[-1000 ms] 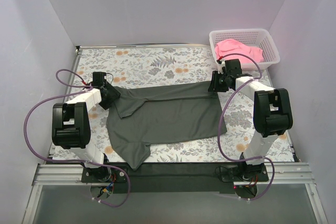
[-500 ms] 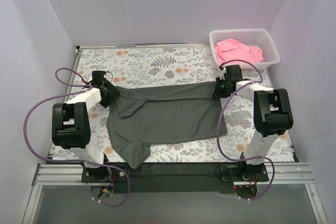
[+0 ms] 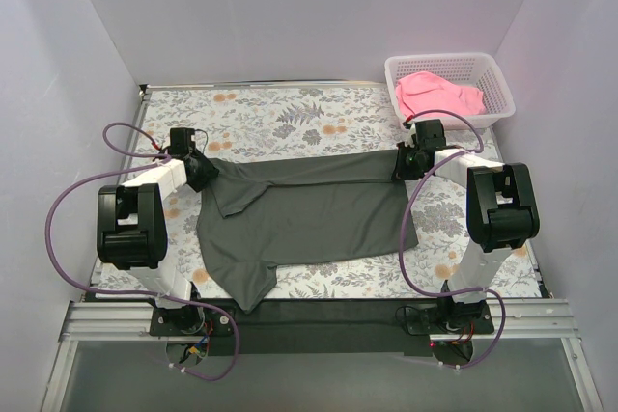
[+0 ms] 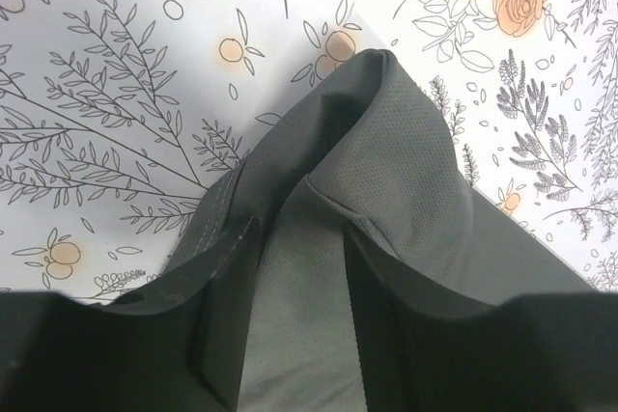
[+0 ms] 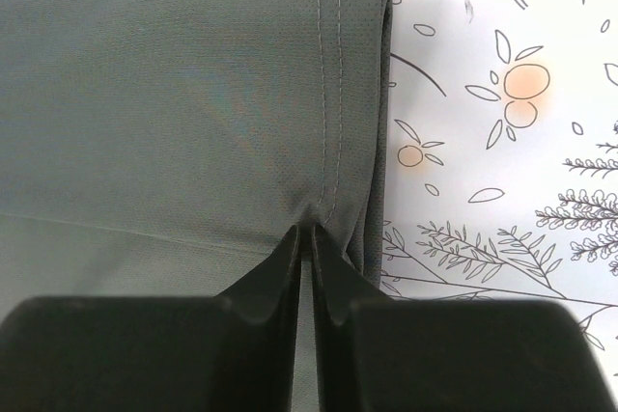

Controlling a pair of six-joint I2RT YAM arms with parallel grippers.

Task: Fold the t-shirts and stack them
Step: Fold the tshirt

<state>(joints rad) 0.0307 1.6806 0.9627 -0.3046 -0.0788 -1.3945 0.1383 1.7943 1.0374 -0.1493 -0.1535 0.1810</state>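
Currently, the dark grey t-shirt [image 3: 309,214] lies flat on the table between the two pincers, with one sleeve trailing toward the arm bases. The right pincer [image 5: 311,248] is pressed together on the shirt's stitched hem, and the fabric puckers at its fingertips. The left pincer [image 4: 299,238] straddles a raised ridge of the shirt; whether it clamps cannot be told. Beyond the right pincer, the pink t-shirt [image 3: 439,94] lies crumpled in a white mesh basket [image 3: 492,69]. Floral tablecloth [image 3: 290,113] surrounds both pincers.
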